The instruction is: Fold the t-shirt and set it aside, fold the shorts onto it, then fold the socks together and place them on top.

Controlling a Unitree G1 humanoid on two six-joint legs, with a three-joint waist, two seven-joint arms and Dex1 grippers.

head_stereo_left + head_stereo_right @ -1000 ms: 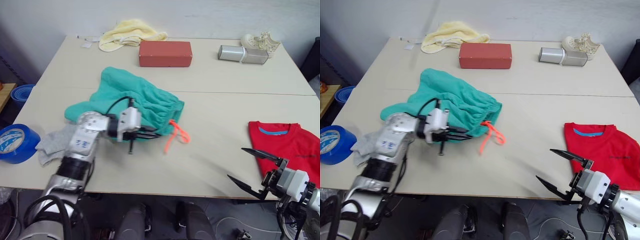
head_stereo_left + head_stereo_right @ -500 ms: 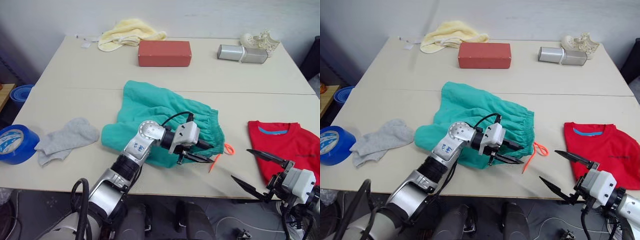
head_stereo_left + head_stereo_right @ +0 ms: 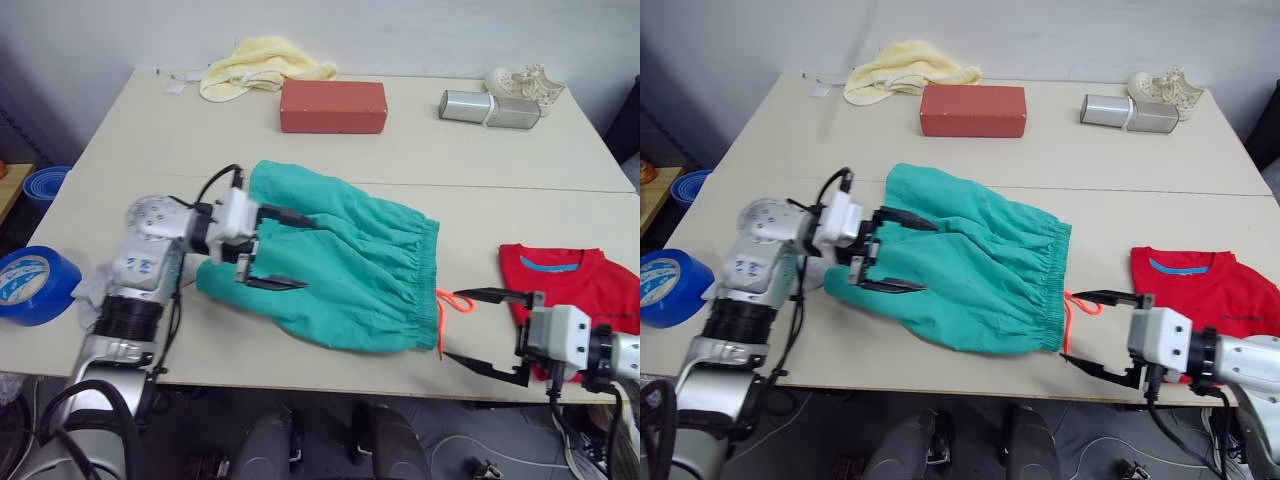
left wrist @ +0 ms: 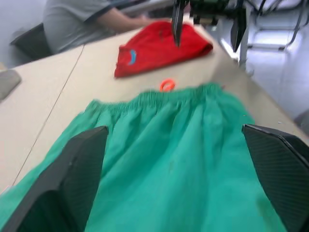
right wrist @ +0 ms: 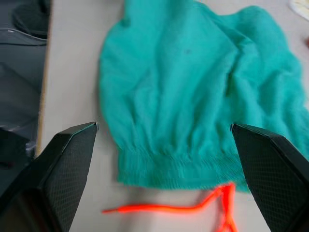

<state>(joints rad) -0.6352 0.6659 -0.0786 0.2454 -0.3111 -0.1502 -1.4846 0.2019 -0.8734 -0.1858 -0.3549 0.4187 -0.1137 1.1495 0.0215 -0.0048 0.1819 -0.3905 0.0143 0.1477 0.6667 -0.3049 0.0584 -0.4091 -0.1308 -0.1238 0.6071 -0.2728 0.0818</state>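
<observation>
Shorts [image 3: 345,260] step: left gripper [image 3: 285,250] wide open, empty, over leg end; right gripper [image 3: 478,330] wide open, empty, beside drawstring [image 3: 445,315]. Next: pinch waistband.

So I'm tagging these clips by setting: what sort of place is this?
Probably a lab or test room, not a home. Clothes lie on a plain work table with odd props: a red block, a silver cylinder and a blue tape roll. A person sits at the far end in the left wrist view.
</observation>
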